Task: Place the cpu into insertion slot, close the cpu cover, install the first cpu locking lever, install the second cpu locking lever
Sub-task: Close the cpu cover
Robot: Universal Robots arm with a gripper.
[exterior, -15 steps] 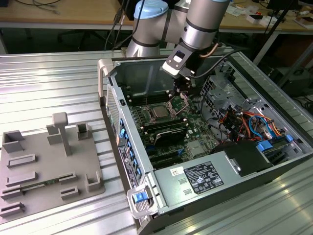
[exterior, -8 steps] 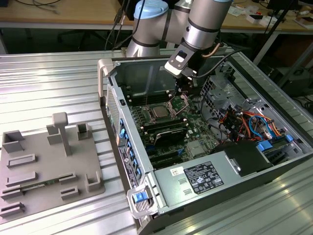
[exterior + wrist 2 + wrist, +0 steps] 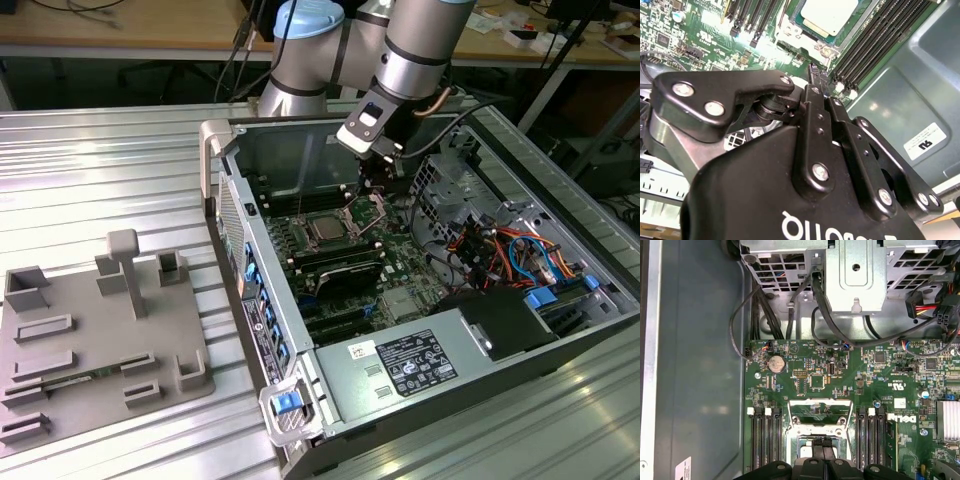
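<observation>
The cpu lies silver face up in the insertion slot on the green board inside the open computer case. In the second wrist view the cpu sits inside the slot's silver rim. The cpu cover is swung up from the slot, on the side where my gripper is. Its silver frame, with the square cut-out, lies just ahead of my fingers in the first wrist view. My gripper is shut with nothing between its fingers, its tip close above the cover's edge.
Long black memory slots flank the socket on both sides. A metal drive cage and black cables stand beyond the board. A power supply fills the case's near end. A grey fixture plate lies at the exterior view's left.
</observation>
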